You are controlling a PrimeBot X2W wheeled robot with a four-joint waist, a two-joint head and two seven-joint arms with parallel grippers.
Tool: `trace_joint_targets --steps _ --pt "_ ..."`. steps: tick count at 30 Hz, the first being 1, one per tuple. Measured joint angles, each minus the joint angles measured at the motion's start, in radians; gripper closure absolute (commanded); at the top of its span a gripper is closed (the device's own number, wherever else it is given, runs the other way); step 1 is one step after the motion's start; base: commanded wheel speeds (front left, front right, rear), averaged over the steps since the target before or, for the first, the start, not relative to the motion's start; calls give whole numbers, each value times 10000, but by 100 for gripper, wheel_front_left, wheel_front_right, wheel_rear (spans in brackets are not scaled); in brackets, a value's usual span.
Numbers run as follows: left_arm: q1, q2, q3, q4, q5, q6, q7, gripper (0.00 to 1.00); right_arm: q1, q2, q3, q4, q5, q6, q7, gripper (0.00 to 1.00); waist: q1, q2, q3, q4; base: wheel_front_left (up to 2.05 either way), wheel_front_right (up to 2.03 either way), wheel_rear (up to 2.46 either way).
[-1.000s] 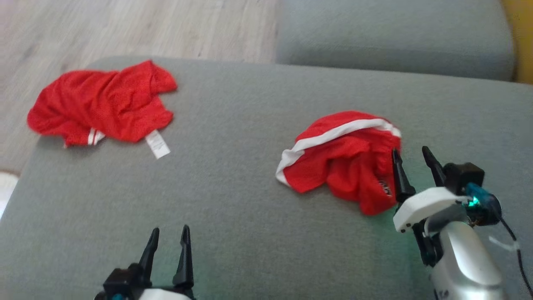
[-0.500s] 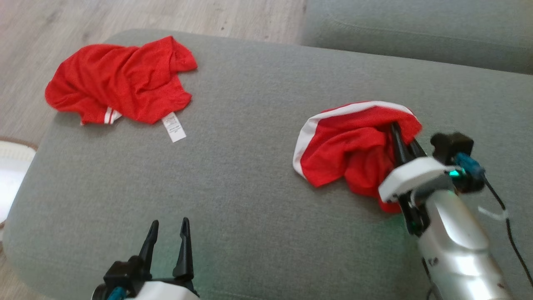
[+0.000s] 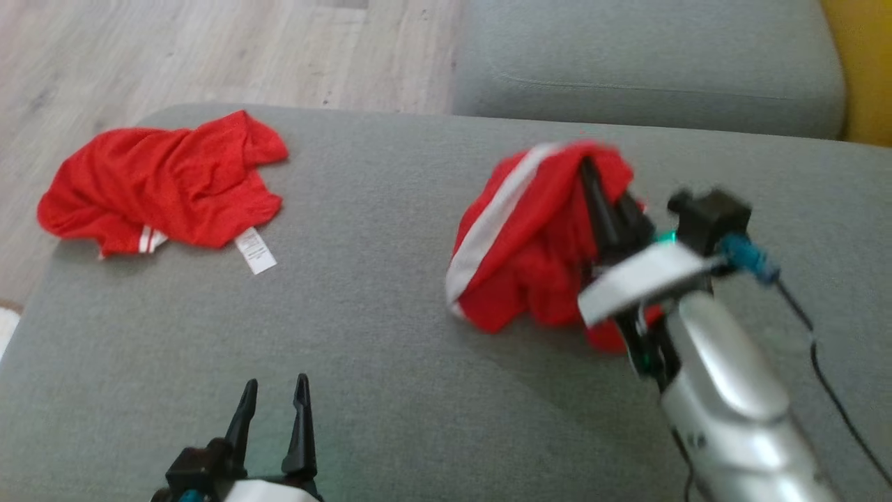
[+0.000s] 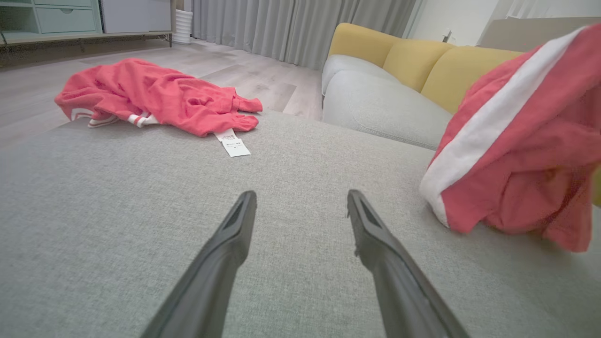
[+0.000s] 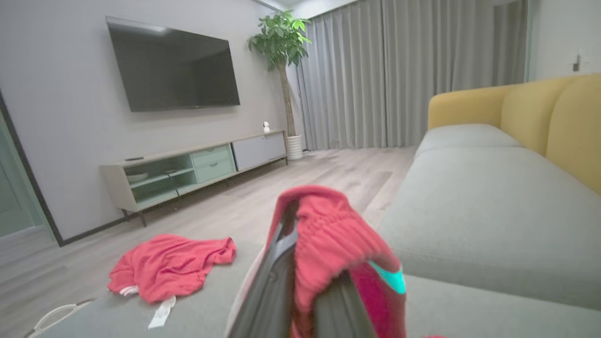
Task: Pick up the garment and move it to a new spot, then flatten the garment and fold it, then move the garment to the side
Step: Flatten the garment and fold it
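- Red shorts (image 3: 536, 244) with a white stripe hang bunched from my right gripper (image 3: 605, 185), whose fingers are clamped on a fold of the cloth. The lowest folds sit at the grey seat cushion (image 3: 376, 328) or just above it; I can't tell which.
- My left gripper (image 3: 276, 380) is low at the near edge, fingers spread apart over bare grey cloth.
- Open room: there's a wide bare stretch of cushion between my two grippers and left of the shorts. The far edge rounds off to the wooden floor (image 3: 209, 49), and a second grey cushion (image 3: 648, 77) lies beyond the shorts.
- Another red garment (image 3: 160, 181) is crumpled at the far left corner, well apart from the shorts, with its white label (image 3: 255, 251) lying flat toward me.
- A black cable (image 3: 822, 376) trails from my right wrist over the cushion's right side.
- The left wrist view adds a yellow backrest (image 4: 422, 61) behind the far cushion.
- The right wrist view shows a gathered elastic hem draped over my fingers. Across the room are a television (image 5: 173, 65), a low cabinet (image 5: 188, 169), a potted plant (image 5: 279, 42) and grey curtains (image 5: 399, 70).
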Motion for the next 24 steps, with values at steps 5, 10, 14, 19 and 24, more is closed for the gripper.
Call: trace_joint_targets --steps 5,10,14,19,24 --pt "78 -2 27 -21 0 2 0 0 1846 2 -802 174 -1026 0 263 100 0 0 -43 -325 0 0 0" --pt "78 2 44 -65 0 8 0 0 3118 4 -1875 345 -2056 0 295 100 0 0 -4 -601 0 0 0" --pt "78 4 38 -63 0 8 0 0 3410 23 -2426 311 -2452 0 288 100 1 0 12 -751 0 0 0" --pt "78 6 15 -50 0 -4 0 0 3569 36 -3074 389 -2930 0 205 100 0 0 2 -840 0 0 0" --pt "78 10 -35 -25 2 -23 0 0 3686 42 -3352 794 -3392 0 186 100 1 0 4 -827 0 0 0"
